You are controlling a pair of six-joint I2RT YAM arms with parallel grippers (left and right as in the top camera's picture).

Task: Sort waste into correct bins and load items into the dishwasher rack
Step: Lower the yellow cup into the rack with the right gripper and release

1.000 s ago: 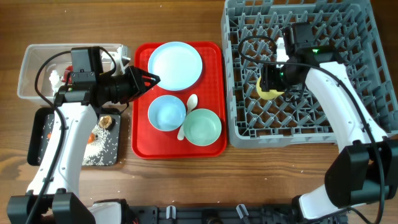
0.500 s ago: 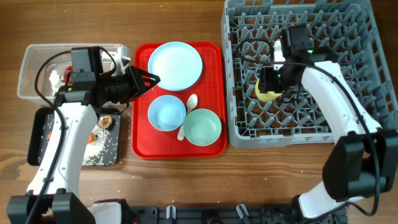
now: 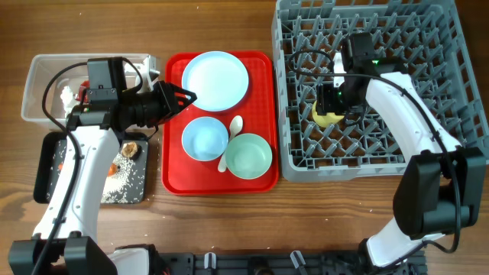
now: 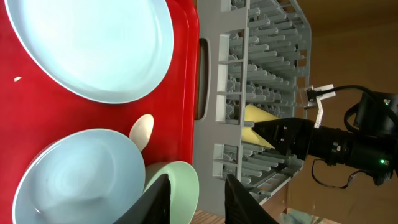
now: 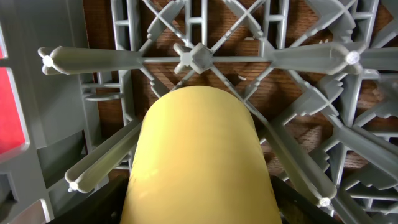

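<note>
Clearly, the step in hand is seating the yellow cup [image 3: 327, 118] in the rack [image 3: 428, 46]. The right tool [image 3: 334, 102] is clenched on the cup and holds it tilted among the pegs [image 5: 93, 171] in the left-middle part of the rack. The wrist view shows the cup's rounded side just beside a cross-shaped junction of the grid.

To do this well, I would aim the cup into the gap between pegs rather than onto a peg tip. I would lower it until the pegs bear its weight, and only then let go. The withdrawal should run back along the approach line, so the fingers do not snag a peg and tip the cup.

The left tool [image 3: 186, 98] is spread and empty over the left edge of the red tray [image 3: 267, 114], near the plate [image 3: 215, 79]. It is well apart from the rack and need not move.
</note>
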